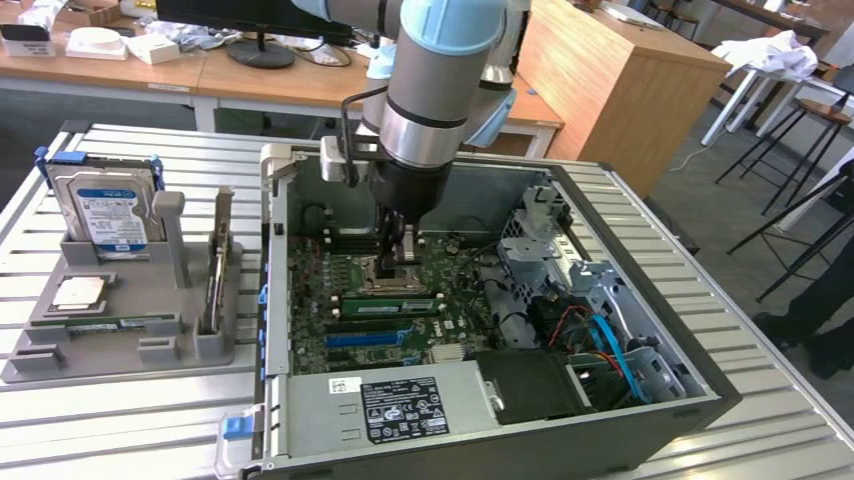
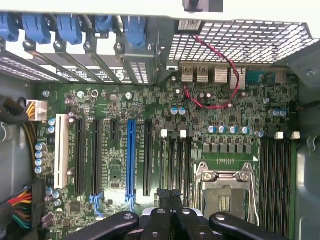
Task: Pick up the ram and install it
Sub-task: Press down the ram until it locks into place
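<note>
No text is legible. Printed labels sit on the hard drive (image 1: 110, 215) at the exterior view's left and on the power supply (image 1: 387, 405), unreadable.

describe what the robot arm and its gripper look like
The arm is a thick grey metal tube with light blue plastic joint caps and a dark band near the wrist. A black cable loops beside the wrist. The gripper is black, with glossy linkage bars fixed by silver bolts and narrow dark fingers.

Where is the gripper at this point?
In the exterior view the gripper sits shut inside the open computer case, low over the motherboard, right at the CPU socket near the case's middle.
</note>
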Tool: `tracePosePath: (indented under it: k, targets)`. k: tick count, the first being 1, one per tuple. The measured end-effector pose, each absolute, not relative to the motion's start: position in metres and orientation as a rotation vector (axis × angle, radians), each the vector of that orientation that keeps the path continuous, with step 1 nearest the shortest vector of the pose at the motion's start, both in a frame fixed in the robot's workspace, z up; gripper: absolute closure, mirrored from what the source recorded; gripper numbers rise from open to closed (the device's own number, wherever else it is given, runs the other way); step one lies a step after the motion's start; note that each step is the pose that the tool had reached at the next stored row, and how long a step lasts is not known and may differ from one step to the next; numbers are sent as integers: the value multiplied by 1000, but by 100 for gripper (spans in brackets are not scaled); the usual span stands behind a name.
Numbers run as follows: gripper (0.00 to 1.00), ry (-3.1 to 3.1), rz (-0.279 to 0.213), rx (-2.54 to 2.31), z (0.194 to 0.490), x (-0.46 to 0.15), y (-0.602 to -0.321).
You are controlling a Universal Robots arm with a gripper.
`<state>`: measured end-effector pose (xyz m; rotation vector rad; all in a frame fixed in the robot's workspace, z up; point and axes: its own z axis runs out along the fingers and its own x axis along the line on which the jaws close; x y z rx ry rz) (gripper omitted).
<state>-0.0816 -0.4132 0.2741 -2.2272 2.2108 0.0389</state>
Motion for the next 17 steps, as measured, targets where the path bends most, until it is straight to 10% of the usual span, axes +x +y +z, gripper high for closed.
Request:
tracePosePath:
  k: [17]
  targets:
    - [90,2210,38,-2227,269,-85,-413]
